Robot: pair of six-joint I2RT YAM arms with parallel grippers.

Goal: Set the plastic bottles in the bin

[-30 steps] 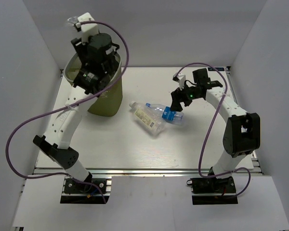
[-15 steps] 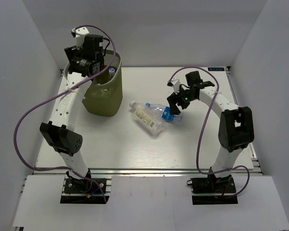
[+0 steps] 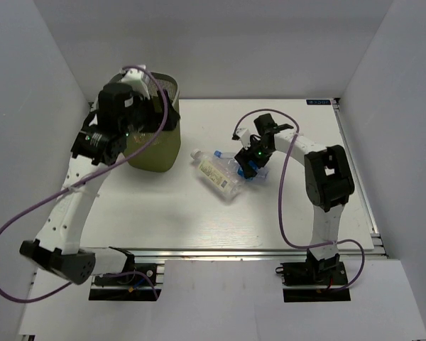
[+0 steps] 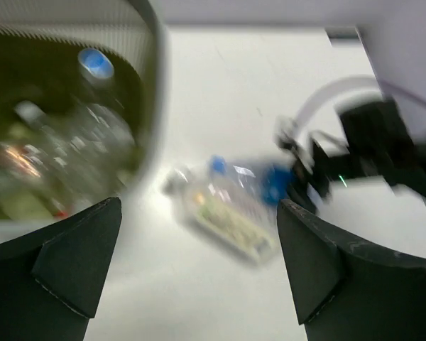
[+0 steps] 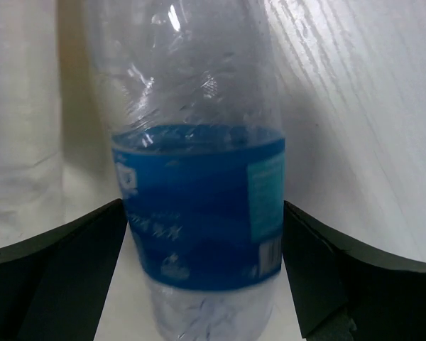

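I see the bin (image 3: pixel 156 148) as olive-green mesh with a grey rim, and a blue cap (image 4: pixel 96 62) shows inside it. The blue-labelled bottle (image 5: pixel 199 206) is clear, crinkled plastic with a solid blue band carrying pale print. Next to it, the cream-labelled bottle (image 3: pixel 216 174) has small dark lettering. The table (image 5: pixel 355 106) is white with fine grain streaks. The left arm (image 3: pixel 77 192) is white with black joints, and the right arm's cable (image 3: pixel 281 202) is purple.

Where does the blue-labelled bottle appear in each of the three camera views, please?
Top external: the blue-labelled bottle lies just right of centre.
Left wrist: right of the middle, blurred.
Right wrist: it fills the centre.
Shared landmark: the cream-labelled bottle lying alongside it, clear in the top and left wrist views only.
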